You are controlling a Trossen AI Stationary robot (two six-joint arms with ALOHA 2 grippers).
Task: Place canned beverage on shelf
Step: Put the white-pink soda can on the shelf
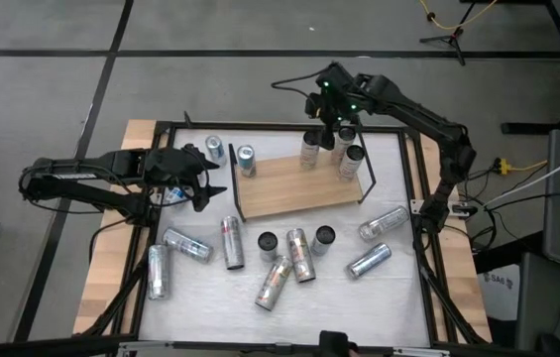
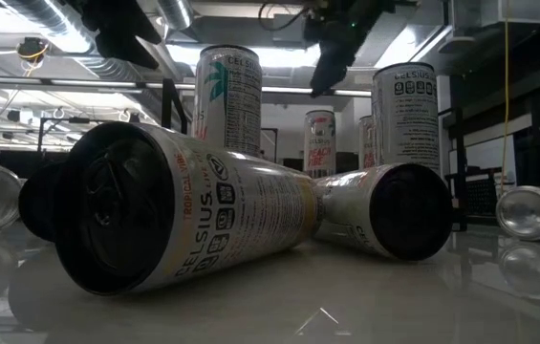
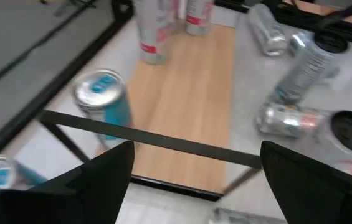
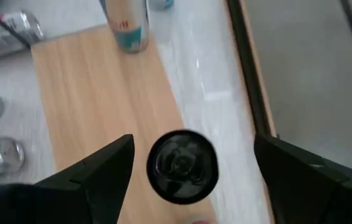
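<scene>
Cans stand upright in a small cluster at the far right end of the shelf (image 1: 294, 185), a light wooden board lying slantwise across the white table (image 1: 398, 297). My right gripper (image 1: 337, 117) hangs directly above that cluster with its jaws apart and nothing between them; its wrist camera looks straight down on the dark lid of one standing can (image 4: 182, 166), so I judge that can is set down and released. My left gripper (image 1: 196, 178) waits near the board's left end, jaws also apart and empty, beside two upright blue cans (image 1: 246, 159). More cans (image 1: 299, 254) lie on the table nearer the front, ready for picking.
</scene>
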